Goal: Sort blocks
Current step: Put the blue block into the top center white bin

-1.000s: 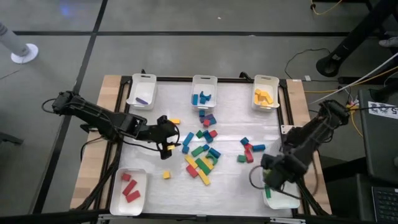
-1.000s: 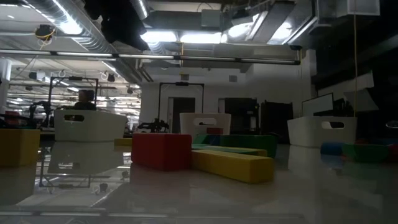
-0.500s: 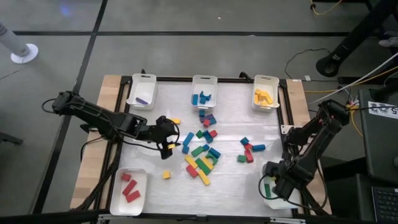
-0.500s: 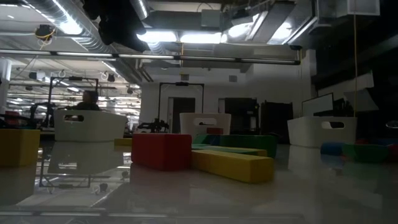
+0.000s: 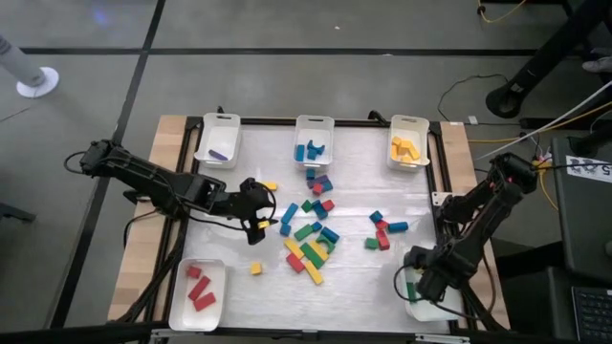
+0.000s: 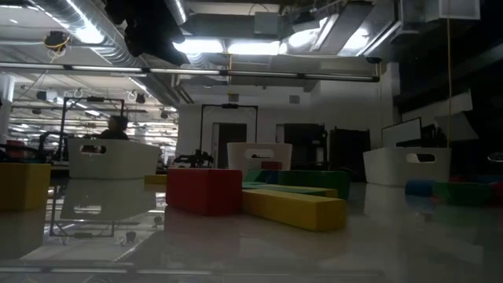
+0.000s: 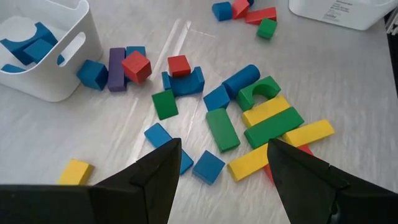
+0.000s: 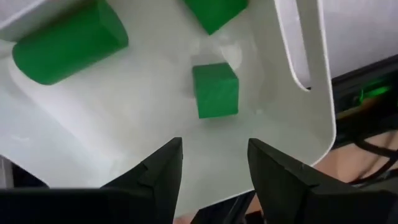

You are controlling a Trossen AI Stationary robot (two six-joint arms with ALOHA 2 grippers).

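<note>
Sorting is judged to be partly done. In the high view, five white trays are seen: a purple block lies in the upper-left tray (image 5: 218,141), blue blocks in the upper-middle tray (image 5: 314,139), yellow blocks in the upper-right tray (image 5: 409,143), red blocks in the lower-left tray (image 5: 199,291), and green blocks in the lower-right tray (image 5: 427,304).

The right gripper (image 5: 413,283) is held over that lower-right tray. In its wrist view the fingers (image 8: 163,168) are parted with nothing between them, and a green cube (image 8: 215,91) lies free on the tray floor just beyond them, beside a green cylinder (image 8: 69,45) and another green piece at the upper edge. The cube is taken as delivered.

The left gripper (image 5: 256,216) hangs at centre-left, spread wide and empty, just beside the main loose pile (image 5: 310,239) of blue, green, yellow and red blocks at the centre. A smaller cluster (image 5: 382,231) lies right of centre, a few blocks (image 5: 318,182) sit below the blue tray, and single yellow blocks (image 5: 256,269) lie apart at lower left. Much is judged still to be sorted.
</note>
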